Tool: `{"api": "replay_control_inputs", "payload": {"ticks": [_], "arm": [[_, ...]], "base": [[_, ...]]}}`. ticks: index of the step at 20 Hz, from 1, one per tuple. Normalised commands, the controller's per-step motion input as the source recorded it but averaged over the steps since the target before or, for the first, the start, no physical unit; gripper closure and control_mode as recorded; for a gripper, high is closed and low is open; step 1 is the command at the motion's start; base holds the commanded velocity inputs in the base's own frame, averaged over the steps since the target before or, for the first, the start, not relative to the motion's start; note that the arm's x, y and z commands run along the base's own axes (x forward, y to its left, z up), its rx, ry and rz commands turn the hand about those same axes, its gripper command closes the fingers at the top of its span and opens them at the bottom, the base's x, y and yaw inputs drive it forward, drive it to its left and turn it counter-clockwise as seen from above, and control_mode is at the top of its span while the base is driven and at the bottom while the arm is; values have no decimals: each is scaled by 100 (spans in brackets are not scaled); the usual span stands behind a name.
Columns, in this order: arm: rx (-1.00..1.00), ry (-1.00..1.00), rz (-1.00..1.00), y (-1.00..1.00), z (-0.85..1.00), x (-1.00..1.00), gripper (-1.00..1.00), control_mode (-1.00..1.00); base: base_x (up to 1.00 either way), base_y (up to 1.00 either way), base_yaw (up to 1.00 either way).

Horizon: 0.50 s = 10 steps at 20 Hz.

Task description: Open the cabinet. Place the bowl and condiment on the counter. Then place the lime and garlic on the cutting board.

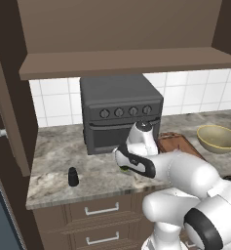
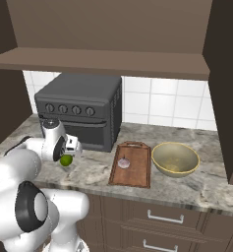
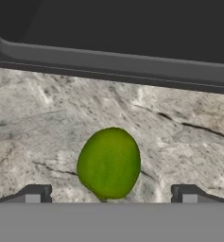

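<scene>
The cabinet [image 2: 108,34] stands open above the desk [image 2: 187,184], its shelf [image 1: 126,63] bare as far as can be seen, with a door edge at the right of the right base view; below it a dark grey toaster oven [image 2: 83,110] sits against the white tiled wall [image 2: 162,106].

The jaws [image 2: 68,153] hang low over the desk just in front of the oven, spread wide and holding nothing; in the hand view the two dark fingertips [image 3: 34,194] stand far apart at the bottom, with the lime [image 3: 108,162] lying on the marbled stone between them and a little ahead, not touched by either; the oven's dark lower edge runs across the top of that view. In the right base view the lime [image 2: 66,160] shows as a green ball directly under the hand.

The cutting board [image 2: 132,165] lies on the desk to the right of the oven; the garlic [image 2: 124,162] rests on its left half. The bowl [image 2: 175,159] sits upright on the desk just beside the board's right edge; whether they touch I cannot tell. The condiment [image 1: 73,177] stands upright near the desk's front edge, left of the oven and well apart from the lime. Drawers [image 1: 102,211] with short silver handles run below the desk.
</scene>
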Motion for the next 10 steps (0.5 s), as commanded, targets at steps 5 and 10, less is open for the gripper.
{"api": "replay_control_inputs", "payload": {"ticks": [5,10], "arm": [[0,-2,-2,0,-18,7,-100,-100],[1,-2,-2,1,-19,14,-100,-100]], "base": [[0,0,0],[0,0,0]]}}
